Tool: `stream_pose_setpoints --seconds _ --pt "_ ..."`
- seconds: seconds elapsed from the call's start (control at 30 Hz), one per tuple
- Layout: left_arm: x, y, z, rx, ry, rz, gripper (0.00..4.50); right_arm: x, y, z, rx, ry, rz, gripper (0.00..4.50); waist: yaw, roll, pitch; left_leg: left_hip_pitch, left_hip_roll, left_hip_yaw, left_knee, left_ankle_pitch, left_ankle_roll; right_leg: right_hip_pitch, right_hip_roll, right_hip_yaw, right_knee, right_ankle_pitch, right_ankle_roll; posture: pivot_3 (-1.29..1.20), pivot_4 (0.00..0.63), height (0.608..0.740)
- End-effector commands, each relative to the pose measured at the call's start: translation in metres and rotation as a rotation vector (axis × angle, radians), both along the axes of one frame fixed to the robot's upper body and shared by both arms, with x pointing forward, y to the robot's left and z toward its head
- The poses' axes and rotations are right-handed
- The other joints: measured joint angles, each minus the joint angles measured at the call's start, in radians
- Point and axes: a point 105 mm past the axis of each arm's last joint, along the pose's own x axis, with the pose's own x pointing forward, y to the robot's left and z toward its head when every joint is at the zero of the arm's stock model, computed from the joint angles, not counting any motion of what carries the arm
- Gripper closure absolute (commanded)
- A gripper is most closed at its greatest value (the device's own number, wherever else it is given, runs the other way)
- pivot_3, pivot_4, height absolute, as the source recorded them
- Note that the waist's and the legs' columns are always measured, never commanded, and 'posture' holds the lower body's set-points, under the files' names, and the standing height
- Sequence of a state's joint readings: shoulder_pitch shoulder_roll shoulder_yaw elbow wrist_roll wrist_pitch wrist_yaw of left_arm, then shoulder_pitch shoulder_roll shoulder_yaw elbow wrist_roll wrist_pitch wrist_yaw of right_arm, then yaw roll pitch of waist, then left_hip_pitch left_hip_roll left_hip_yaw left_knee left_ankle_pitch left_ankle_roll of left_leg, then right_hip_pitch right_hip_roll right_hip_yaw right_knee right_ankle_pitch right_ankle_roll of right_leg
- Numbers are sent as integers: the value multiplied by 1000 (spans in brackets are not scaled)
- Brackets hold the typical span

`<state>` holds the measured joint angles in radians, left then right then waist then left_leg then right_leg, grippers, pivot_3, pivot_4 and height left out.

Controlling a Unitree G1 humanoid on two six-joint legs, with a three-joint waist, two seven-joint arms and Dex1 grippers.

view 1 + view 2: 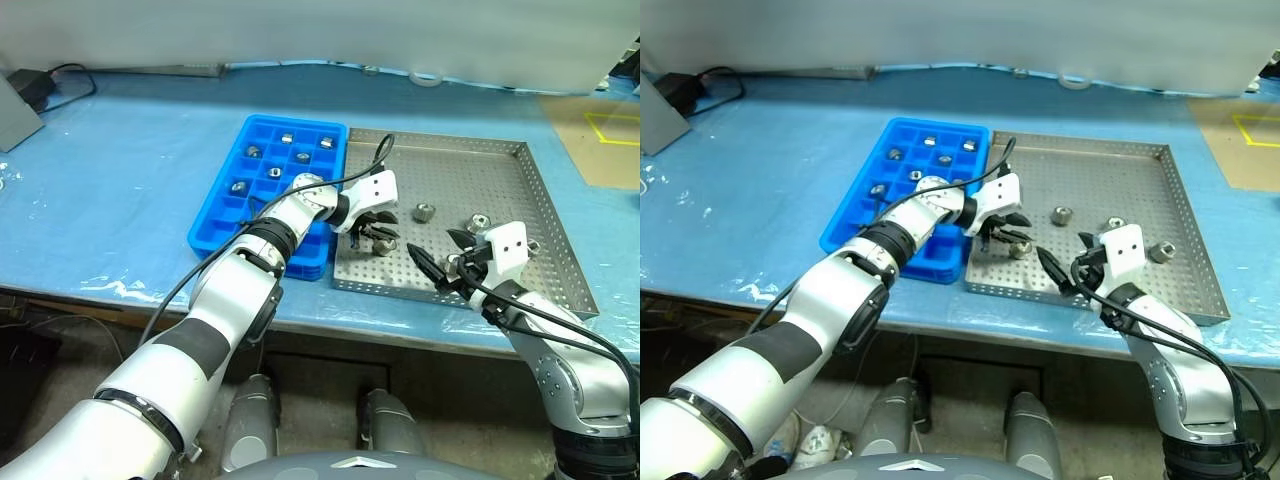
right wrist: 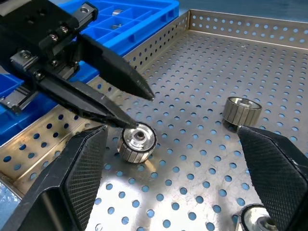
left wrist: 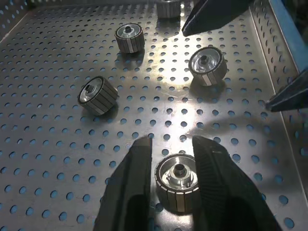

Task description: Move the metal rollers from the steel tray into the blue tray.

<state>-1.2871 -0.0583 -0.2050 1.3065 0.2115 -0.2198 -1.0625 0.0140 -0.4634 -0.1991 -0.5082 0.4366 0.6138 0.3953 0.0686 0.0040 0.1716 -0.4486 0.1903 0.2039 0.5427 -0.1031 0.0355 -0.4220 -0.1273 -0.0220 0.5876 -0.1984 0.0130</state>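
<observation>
Straddling one metal roller (image 3: 178, 180) on the steel tray (image 1: 520, 170), left gripper (image 1: 375, 232) jaws narrow, not visibly clamped. Right gripper (image 1: 445, 260) jaws wide, empty. Blue tray (image 1: 225, 205) holds several rollers.

A table (image 1: 120, 200) under blue sheeting stood against a pale wall (image 1: 300, 30); black cables (image 1: 60, 80) lay near the wall.

We see a long workbench covered in light blue sheeting (image 1: 120, 190); on it lie the bright blue compartmented plastic tray (image 1: 222, 215) and, just beside it, the grey perforated steel tray (image 1: 480, 165), with a black cable (image 1: 60, 75) at the far left
</observation>
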Motion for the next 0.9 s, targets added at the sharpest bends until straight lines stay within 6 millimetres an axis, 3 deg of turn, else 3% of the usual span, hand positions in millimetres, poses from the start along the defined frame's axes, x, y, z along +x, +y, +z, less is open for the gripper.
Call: stream_pose_setpoints --seconds 0.03,0.7,0.83,0.9 --pt "1 -7 12 -11 -59 -11 1798 1 2 10 -7 -47 17 0 0 0 0 0 0 0 0 0 0 0 0 0 0 0 0 -232 150 740" --pt "-3 -4 -51 173 25 121 1798 -3 2 6 -8 -39 0 0 -1 0 0 0 0 0 0 0 0 0 0 0 0 0 0 -261 150 740" --pt "-2 -8 -41 102 65 143 2663 -2 2 5 -10 -38 -1 0 -1 0 0 2 0 0 0 0 0 2 0 0 0 0 0 -261 150 740" --pt "1 -11 -29 41 90 154 2793 -2 3 4 -10 -36 1 0 -1 0 0 2 0 0 0 0 0 2 0 0 0 0 0 -261 150 740"
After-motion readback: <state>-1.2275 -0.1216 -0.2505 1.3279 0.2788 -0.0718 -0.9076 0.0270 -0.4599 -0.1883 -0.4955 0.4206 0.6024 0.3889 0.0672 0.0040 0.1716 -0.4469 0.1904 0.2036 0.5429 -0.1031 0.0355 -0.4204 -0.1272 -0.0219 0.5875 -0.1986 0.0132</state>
